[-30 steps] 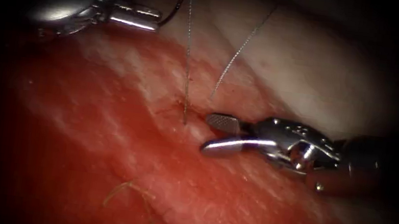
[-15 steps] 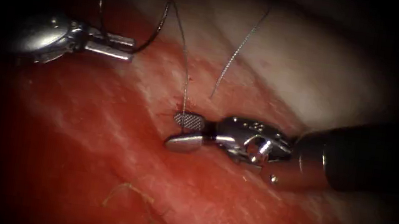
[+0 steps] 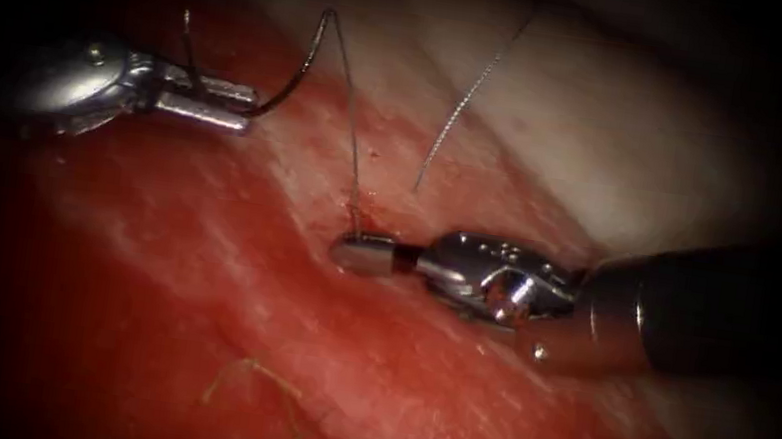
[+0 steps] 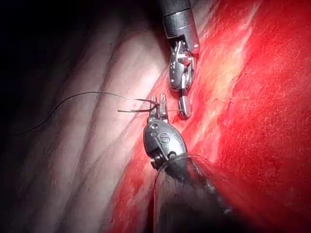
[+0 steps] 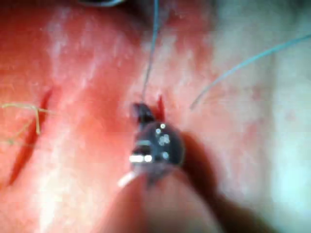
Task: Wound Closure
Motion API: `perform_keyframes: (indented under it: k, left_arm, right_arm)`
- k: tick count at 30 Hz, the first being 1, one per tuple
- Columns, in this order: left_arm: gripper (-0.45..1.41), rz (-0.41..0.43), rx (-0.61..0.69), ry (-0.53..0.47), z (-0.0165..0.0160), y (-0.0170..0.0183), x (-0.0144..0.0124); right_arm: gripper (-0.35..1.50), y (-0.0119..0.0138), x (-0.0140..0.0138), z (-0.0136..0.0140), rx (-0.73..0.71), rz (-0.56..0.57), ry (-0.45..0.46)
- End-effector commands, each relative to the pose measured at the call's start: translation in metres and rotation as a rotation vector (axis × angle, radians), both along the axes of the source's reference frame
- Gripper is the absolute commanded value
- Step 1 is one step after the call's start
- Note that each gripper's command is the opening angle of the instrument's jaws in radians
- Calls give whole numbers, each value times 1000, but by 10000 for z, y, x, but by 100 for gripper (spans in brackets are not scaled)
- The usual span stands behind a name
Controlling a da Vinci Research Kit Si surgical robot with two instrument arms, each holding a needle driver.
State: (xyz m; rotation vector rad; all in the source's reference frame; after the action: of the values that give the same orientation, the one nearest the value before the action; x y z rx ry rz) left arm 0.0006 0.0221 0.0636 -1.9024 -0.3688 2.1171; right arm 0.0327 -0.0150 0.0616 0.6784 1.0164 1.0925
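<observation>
In the endoscope view my left tool [image 3: 246, 108] sits at the upper left, shut on the curved needle [image 3: 298, 68] near mid-curve, clear of the tissue [image 3: 202, 275]. From the needle's raised end the thread [image 3: 352, 134] runs down to a small red spot in the tissue. There my right tool [image 3: 348, 251], coming in from the right, is shut on the thread just above the surface. A second strand, the thread's tail [image 3: 467, 99], rises to the upper right. The left wrist view has both tool tips, left [image 4: 158, 99] and right [image 4: 185, 109], close together. In the right wrist view the right tool [image 5: 140, 110] grips the thread [image 5: 151, 43].
Pale skin [image 3: 625, 129] borders the red tissue on the right. A few yellowish fibres [image 3: 249, 377] lie on the tissue toward the front. Red stains the tissue around the thread's exit point.
My right tool moved left to the thread's exit point and its jaws went from open to shut on the thread. The left tool shifted left and down with the needle, slackening the thread.
</observation>
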Motion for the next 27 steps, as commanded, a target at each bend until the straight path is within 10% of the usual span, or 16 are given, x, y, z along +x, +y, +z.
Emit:
perform_keyframes:
  k: [1,10,23,27]
  left_arm:
    - [-45,3,-1,-3,9,-3,-5]
    - [-45,-37,-50,55,44,-17,0]
    - [-45,-14,-44,35,-4,-35,17]
    - [-45,-13,-43,34,-1,-31,18]
  right_arm:
    - [-35,-9,6,-6,4,0,5]
    - [-35,-45,6,-90,19,-17,70]
    - [-35,-43,9,-157,-63,-11,150]
    - [79,-30,4,-142,-207,-17,163]
